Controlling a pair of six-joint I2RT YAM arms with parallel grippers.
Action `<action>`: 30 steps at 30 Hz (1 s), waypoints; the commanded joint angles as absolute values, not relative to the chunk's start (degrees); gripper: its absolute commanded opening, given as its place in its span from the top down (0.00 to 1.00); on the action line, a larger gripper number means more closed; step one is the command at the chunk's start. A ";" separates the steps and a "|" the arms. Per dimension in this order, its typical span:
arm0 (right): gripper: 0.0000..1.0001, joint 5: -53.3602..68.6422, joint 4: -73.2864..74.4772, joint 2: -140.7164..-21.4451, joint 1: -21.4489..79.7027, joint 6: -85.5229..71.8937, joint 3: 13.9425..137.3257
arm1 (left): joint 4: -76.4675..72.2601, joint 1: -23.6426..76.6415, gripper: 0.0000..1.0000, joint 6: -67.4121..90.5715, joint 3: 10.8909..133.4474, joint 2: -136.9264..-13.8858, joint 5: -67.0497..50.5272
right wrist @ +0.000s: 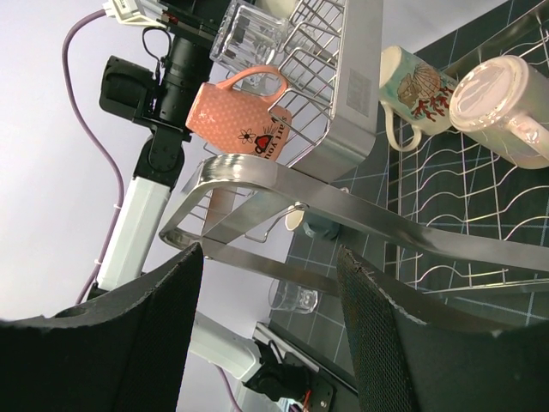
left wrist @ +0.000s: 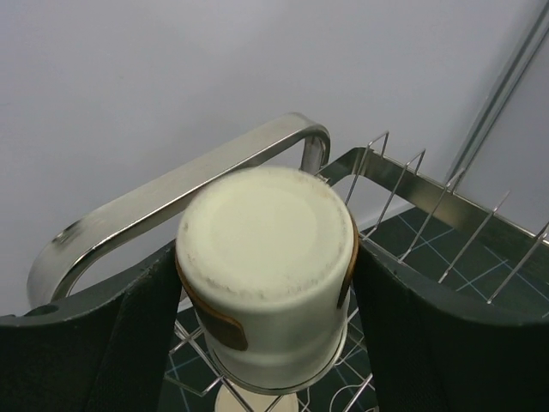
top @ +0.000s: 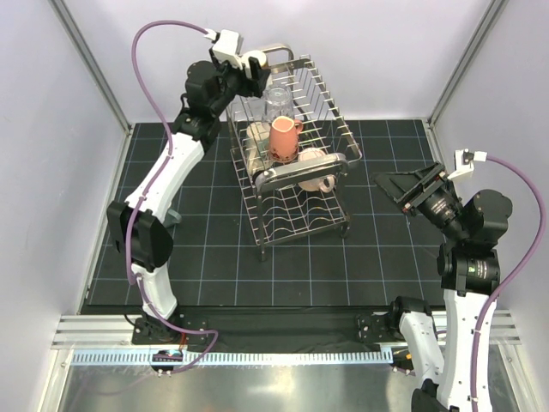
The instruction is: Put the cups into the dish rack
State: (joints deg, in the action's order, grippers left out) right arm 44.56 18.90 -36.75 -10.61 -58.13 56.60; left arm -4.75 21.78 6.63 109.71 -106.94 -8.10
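Cream mug [left wrist: 266,275], not the last, pinched in left tool [left wrist: 268,322] over rack [top: 347,137] holding other cups [top: 283,137]; right tool [right wrist: 268,283] spread, empty.

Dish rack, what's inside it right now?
In the dish rack: a salmon pink mug, a clear glass tumbler, a seashell-print mug and a pale pink mug. Its wires and handle cover much of the lower tier, so more may sit there.

White arms [top: 167,176] with black joints, purple cables [top: 133,64], matte black textured fingers [right wrist: 103,343], white wrist plugs [top: 225,43].
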 commanded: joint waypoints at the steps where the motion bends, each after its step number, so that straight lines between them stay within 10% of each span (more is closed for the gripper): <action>1: 0.35 46.14 17.14 -37.00 -10.28 -57.04 57.13 | -2.38 21.62 0.24 5.27 112.93 -104.68 -6.76; 6: 0.35 46.41 17.23 -36.91 -10.28 -56.78 56.87 | -1.32 21.62 0.06 5.80 114.61 -104.77 -7.65; 30: 0.35 38.42 32.33 -43.32 -9.67 -38.33 65.21 | 15.44 18.81 0.08 8.17 121.39 -92.49 8.16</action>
State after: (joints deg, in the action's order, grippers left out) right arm 42.83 26.68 -42.87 -9.80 -45.98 60.12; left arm 9.19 20.10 7.40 121.03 -98.76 2.35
